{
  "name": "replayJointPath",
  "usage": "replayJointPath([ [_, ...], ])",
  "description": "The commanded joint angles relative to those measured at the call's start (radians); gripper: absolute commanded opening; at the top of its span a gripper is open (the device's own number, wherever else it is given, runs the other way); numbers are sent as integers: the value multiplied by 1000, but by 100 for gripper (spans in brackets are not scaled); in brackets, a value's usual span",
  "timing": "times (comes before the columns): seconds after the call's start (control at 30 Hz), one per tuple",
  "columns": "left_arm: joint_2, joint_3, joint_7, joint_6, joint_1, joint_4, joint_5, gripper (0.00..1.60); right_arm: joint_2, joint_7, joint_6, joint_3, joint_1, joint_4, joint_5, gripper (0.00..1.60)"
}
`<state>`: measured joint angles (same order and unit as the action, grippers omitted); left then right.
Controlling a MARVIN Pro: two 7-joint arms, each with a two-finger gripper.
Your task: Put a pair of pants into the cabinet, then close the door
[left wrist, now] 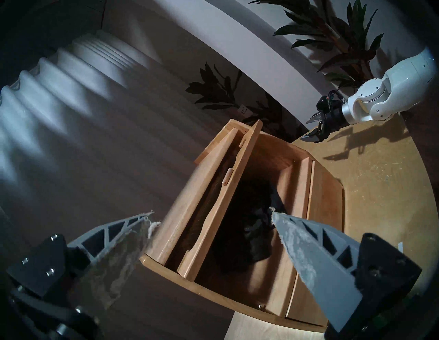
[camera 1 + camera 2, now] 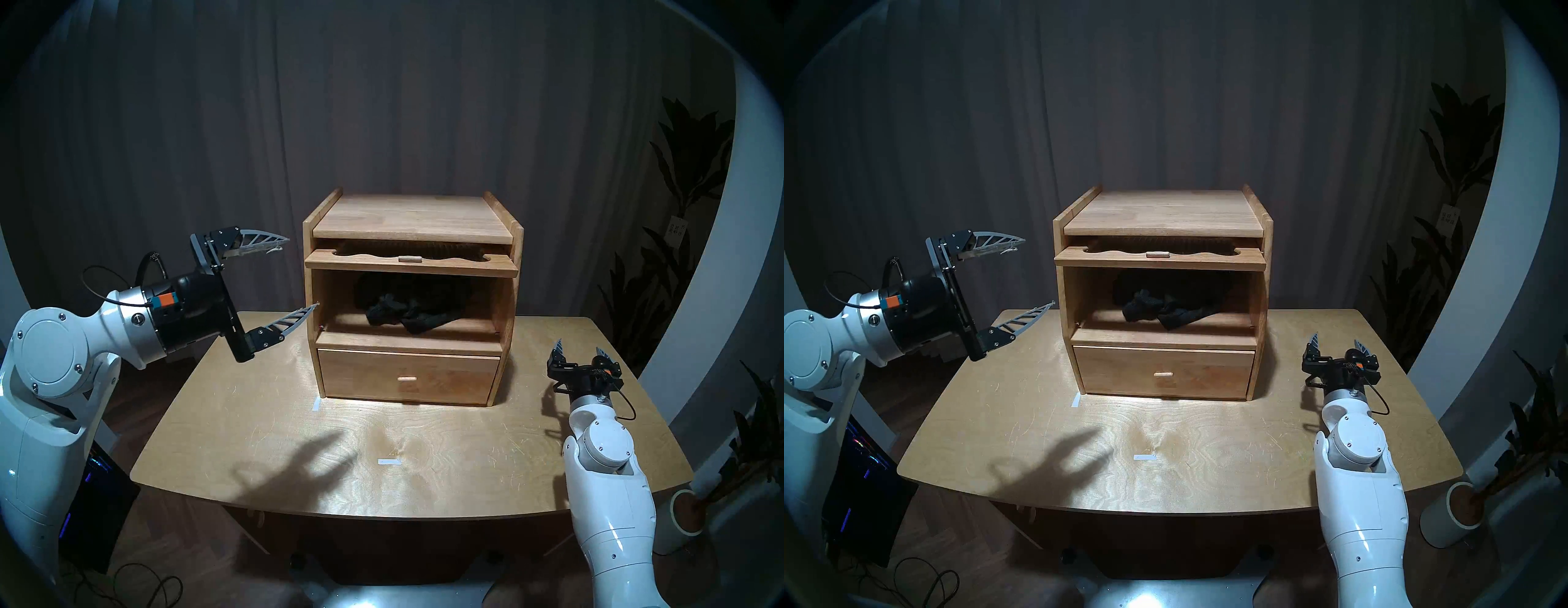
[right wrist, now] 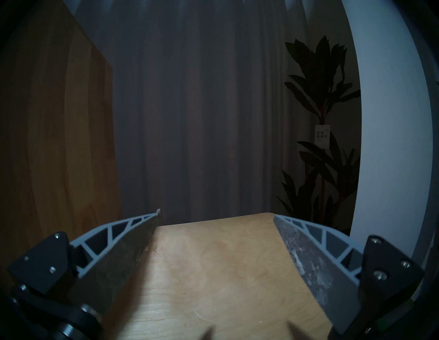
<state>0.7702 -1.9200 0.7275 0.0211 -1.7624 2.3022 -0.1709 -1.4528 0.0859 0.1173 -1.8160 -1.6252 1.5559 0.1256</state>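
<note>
Now that the limp pants lie inside, take the stiff door by its knob (both grippers gape wide, empty).

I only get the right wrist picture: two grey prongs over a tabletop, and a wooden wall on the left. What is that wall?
Observer: It is the right side of the cabinet, a light-wood box whose open front faces the robot.
Operator: Is anything inside it?
Observer: Yes, the pair of pants lies crumpled in its upper compartment.
Operator: So is it shut now?
Observer: No. The door lies raised flat just under the top, so the compartment stands open.
</note>
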Motion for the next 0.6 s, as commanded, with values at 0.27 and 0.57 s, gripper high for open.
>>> replayJointPath([
  [0.27, 5, 215, -141, 108, 155, 19, 103, 160, 8, 2, 15, -15, 10, 39, 13, 160],
  [0.57, 100, 391, -167, 178, 243, 41, 27, 160, 6, -7, 21, -6, 8, 52, 29, 160],
])
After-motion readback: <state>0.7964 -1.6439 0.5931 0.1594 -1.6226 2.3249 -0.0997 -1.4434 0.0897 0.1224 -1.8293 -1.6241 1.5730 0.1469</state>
